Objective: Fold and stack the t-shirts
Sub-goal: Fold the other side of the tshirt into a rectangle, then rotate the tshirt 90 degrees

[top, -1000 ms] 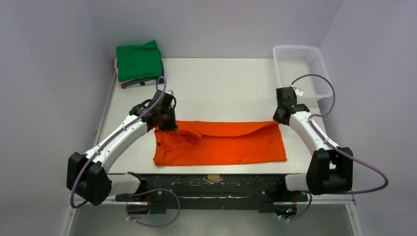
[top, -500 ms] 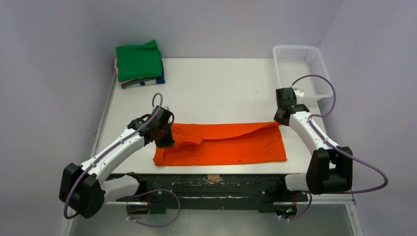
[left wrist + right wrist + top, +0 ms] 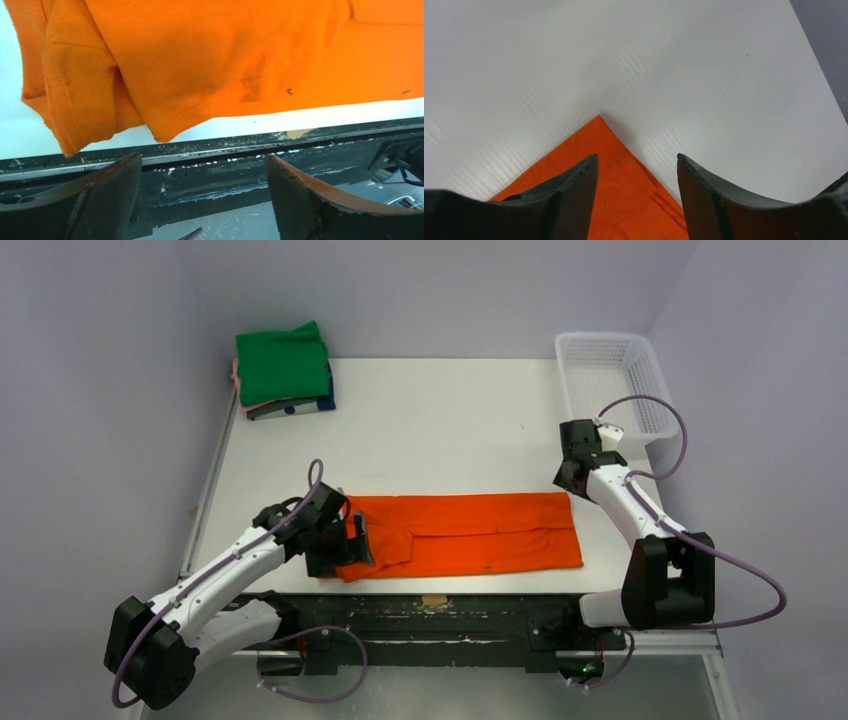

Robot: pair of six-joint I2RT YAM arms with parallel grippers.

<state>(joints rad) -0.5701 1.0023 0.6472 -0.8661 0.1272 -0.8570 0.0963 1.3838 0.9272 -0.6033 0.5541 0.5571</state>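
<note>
The bright orange t-shirt (image 3: 470, 530) lies flat as a long folded band near the table's front edge. My left gripper (image 3: 353, 543) stands open at the band's left end; in the left wrist view (image 3: 204, 157) nothing sits between its fingers, and the orange cloth (image 3: 200, 50) lies just beyond them. My right gripper (image 3: 563, 483) is open over the shirt's far right corner (image 3: 634, 200), which rests on the table between the spread fingers. Folded t-shirts are stacked at the back left: green (image 3: 283, 365) on top, pink (image 3: 237, 375) and dark blue (image 3: 328, 397) edges below.
A white mesh basket (image 3: 610, 380) stands at the back right corner. The white table (image 3: 450, 430) runs between the stack and the basket. Its dark, scuffed front rail (image 3: 240, 165) lies just in front of my left gripper.
Both grippers were shut on the shirt's far edge and have opened. The left arm swept toward the near edge, laying the raised flap down flat. The right gripper stayed at its corner.
</note>
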